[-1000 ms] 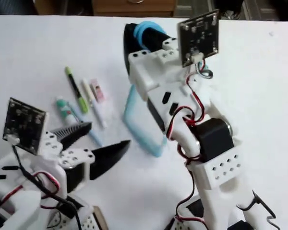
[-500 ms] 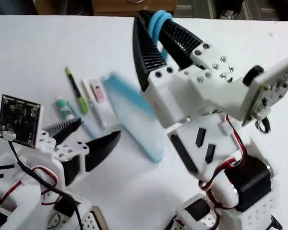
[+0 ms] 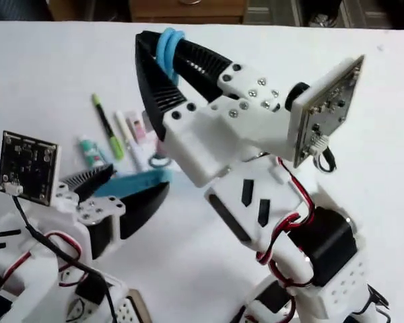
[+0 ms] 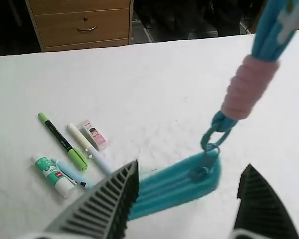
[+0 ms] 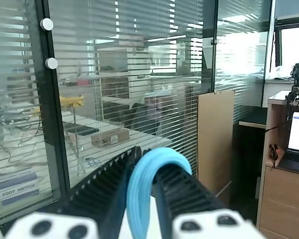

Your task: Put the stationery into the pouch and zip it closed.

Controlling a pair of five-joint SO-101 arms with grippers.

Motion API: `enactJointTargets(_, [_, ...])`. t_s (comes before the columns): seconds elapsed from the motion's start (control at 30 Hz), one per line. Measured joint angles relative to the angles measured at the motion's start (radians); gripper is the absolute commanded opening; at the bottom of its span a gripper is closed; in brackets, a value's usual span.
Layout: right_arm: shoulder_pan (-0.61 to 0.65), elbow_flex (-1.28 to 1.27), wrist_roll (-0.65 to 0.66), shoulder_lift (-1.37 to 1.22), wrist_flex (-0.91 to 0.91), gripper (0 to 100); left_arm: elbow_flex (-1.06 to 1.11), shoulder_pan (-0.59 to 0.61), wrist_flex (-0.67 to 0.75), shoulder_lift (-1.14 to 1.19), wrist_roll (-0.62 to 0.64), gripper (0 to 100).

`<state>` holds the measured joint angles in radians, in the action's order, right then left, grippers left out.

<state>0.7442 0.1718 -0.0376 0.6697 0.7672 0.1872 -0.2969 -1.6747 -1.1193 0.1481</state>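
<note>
My right gripper is raised high over the table, shut on the loop of the pouch's blue strap. The strap, with a pink band, runs down to a ring on the blue pouch. The pouch lies low at the table, between the fingers of my open left gripper, whose jaws stand wide apart around it. The stationery lies just beyond it: a green pen, a white pen, a pink eraser, a small white tube and a light blue pen.
The white table has free room to the right of the raised arm. A wooden drawer cabinet stands past the far edge. The right arm's body rises close beside the pouch.
The right arm swung up and to the left with the strap. The pouch was dragged left from beside that arm to between the left gripper's fingers. The left gripper barely moved.
</note>
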Motion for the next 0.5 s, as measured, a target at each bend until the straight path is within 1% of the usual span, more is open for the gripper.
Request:
enactJointTargets(0.17, [0.002,0.000,0.000,0.017,0.000,1.6,0.133,0.002,0.078,0.005,-0.011,32])
enactJointTargets(0.27, [0.000,0.000,0.000,0.057,0.015,1.6,0.222,0.002,0.155,0.006,-0.046,32])
enactJointTargets(0.37, [-0.003,0.000,0.000,0.089,0.058,1.6,0.279,-0.002,0.226,0.006,-0.054,32])
enactJointTargets(0.43, [0.000,0.000,0.000,0.101,0.075,1.6,0.305,-0.002,0.270,0.006,-0.057,29])
enactJointTargets(0.5, [-0.003,0.000,0.000,0.104,0.077,1.6,0.322,-0.002,0.304,0.006,-0.057,22])
